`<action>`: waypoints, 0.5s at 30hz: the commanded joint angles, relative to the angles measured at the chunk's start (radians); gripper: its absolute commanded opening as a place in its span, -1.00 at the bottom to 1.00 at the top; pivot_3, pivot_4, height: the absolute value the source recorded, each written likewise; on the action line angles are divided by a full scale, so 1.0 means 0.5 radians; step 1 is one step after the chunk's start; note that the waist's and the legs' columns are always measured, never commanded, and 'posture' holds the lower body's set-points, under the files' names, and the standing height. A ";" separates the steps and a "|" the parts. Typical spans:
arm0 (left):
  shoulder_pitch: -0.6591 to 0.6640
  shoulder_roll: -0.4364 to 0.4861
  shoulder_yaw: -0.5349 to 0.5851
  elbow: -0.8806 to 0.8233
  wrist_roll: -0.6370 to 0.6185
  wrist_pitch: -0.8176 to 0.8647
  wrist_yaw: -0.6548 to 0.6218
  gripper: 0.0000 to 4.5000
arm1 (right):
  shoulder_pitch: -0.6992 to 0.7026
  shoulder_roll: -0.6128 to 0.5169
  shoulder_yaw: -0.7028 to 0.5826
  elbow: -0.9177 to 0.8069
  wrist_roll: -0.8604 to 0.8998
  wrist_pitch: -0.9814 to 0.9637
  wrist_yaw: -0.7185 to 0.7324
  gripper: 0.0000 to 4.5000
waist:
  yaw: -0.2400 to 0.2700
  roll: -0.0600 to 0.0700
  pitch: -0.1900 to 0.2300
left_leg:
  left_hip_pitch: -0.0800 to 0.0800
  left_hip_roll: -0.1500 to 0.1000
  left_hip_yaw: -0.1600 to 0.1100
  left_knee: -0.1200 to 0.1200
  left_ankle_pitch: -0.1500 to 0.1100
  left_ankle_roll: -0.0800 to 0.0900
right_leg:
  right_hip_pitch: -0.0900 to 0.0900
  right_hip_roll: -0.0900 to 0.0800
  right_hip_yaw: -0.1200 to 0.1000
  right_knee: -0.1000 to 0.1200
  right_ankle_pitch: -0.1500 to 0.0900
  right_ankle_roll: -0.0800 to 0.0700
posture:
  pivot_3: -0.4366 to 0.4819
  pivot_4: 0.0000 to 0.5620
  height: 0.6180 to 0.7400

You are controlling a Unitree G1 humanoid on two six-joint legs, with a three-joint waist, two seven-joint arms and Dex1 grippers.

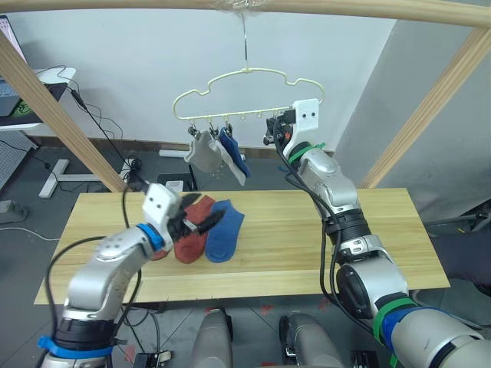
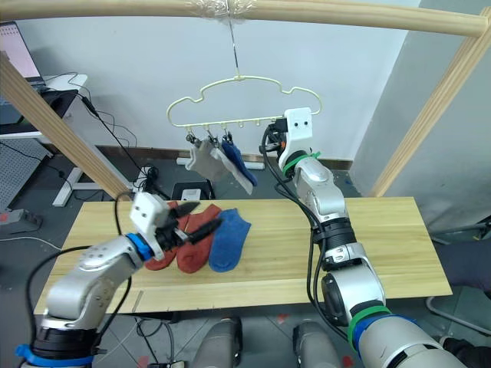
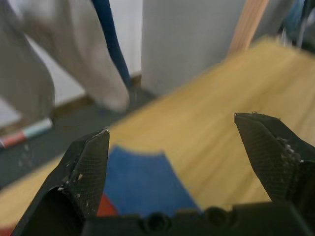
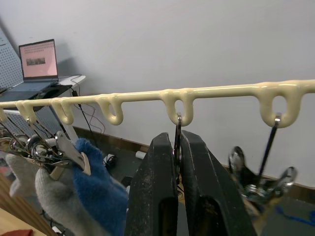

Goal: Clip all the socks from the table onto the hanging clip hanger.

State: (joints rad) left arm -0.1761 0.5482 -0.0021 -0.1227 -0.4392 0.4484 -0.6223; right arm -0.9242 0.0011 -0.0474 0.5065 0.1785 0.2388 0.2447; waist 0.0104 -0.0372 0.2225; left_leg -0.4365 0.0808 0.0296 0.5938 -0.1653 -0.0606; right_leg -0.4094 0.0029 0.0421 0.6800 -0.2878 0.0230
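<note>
Wooden surface (image 1: 345,230) with rust-red socks (image 1: 188,230) and a blue sock (image 1: 224,231) lying together, left end effector (image 1: 201,223) spread just over them, right end effector (image 4: 178,162) pinching a clip (image 4: 177,147) on the clip hanger (image 1: 245,96), grey socks (image 1: 205,153) and another blue one (image 1: 234,153) already hung.

A: Arms? Silver-grey shells, black joints & cables; blue band on left arm (image 1: 115,264), green bands on right arm (image 1: 337,199).
B: Wrist cam boxes white; fingers (image 3: 86,164) black, cross-hatched.

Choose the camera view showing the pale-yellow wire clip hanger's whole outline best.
Left eye view: the pale-yellow wire clip hanger shows complete, from hook to clips. Right eye view matches it. Right wrist view shows its lower bar close; left wrist view, hanging socks.
</note>
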 commanded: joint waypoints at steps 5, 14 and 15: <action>-0.338 -0.195 -0.216 0.622 0.433 -0.325 0.064 1.00 | 0.115 -0.031 0.031 -0.328 0.014 0.180 0.019 -1.00 | 0.004 0.002 0.001 | 0.000 0.001 0.001 0.000 0.000 0.000 | -0.001 0.002 0.001 0.001 0.000 0.000 | 0.06 -0.18 1.00; -0.729 -0.342 -0.352 1.459 0.782 -0.574 0.076 1.00 | 0.218 -0.045 0.051 -0.551 0.012 0.337 -0.029 -1.00 | -0.024 0.001 0.001 | 0.000 0.000 0.001 0.000 0.000 0.000 | -0.001 0.003 0.001 0.001 0.000 0.000 | -0.06 -0.17 1.00; -0.758 -0.361 -0.357 1.542 0.801 -0.563 0.065 1.00 | 0.225 -0.051 0.049 -0.572 0.012 0.353 -0.034 -1.00 | -0.024 0.001 0.001 | -0.001 0.000 0.001 0.000 0.000 0.000 | -0.001 0.002 0.001 0.001 0.000 0.000 | -0.06 -0.17 1.00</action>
State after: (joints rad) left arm -0.5401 0.3723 -0.1713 0.6129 -0.0599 0.1841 -0.5920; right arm -0.8191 -0.0185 -0.0160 0.2589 0.1787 0.4018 0.2367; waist -0.0015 -0.0364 0.2229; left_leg -0.4370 0.0806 0.0303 0.5940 -0.1654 -0.0605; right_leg -0.4099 0.0041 0.0428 0.6804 -0.2879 0.0231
